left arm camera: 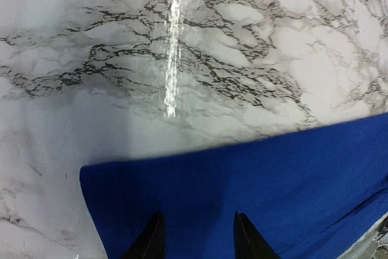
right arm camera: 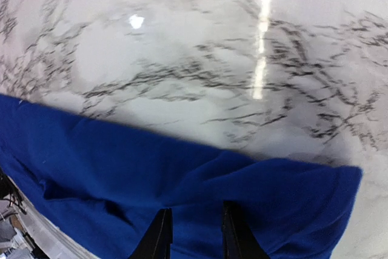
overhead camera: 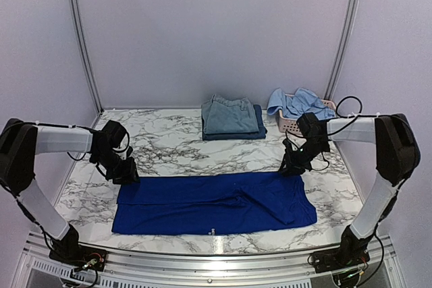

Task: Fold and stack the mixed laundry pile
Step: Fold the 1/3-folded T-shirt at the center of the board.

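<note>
Royal-blue T-shirt (overhead camera: 216,204) long axis runs left-right. My left pincer (left arm camera: 198,218) above far-left corner, right pincer (right arm camera: 196,210) above far-right. Both part-open, empty.

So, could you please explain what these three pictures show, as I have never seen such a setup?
Two robot arms stand at the near edge of a marble table, each with a two-finger gripper. The wide picture is from a fixed camera above; the other two are from wrist cameras. A royal-blue garment lies spread in front, a folded denim stack sits behind, and a pink basket holds a light-blue garment. The left gripper and right gripper sit over the garment's far corners, jaws apart, apparently holding nothing.
</note>
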Robot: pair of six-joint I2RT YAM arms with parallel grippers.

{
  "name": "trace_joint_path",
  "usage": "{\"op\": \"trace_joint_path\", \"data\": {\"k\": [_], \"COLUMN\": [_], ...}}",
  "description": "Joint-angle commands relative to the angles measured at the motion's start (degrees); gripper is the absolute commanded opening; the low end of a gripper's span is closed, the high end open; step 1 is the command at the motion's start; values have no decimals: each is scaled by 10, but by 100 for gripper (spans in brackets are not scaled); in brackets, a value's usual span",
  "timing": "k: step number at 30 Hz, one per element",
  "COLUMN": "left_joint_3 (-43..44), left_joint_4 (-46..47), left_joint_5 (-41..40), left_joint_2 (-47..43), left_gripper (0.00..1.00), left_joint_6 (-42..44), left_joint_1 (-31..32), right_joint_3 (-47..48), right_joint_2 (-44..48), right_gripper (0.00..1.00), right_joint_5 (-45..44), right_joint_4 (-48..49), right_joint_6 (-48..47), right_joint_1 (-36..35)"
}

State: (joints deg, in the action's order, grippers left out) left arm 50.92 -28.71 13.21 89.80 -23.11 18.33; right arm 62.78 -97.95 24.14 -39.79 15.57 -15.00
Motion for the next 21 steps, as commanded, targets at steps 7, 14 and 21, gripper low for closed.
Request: {"op": "trace_joint_path", "data": {"k": [7, 14, 21], "left_joint_3": [75, 138, 125], "left_joint_4": [23, 24, 27], "left_joint_5": [-41, 10, 25], "left_joint_2": [155, 138, 22], "left_gripper": [27, 36, 50], "left_joint_6": [-15, 23, 48], "left_joint_1": [-49, -39, -26], "right_joint_3": [48, 121, 65], "right_joint_2": [-91, -51, 31], "right_gripper": [25, 31, 34], "right_joint_5": [-35, 28, 41], "right_joint_4": [45, -5, -49], "right_joint_6": [-25, -72, -76], "right_joint_1": [66, 58, -45]}}
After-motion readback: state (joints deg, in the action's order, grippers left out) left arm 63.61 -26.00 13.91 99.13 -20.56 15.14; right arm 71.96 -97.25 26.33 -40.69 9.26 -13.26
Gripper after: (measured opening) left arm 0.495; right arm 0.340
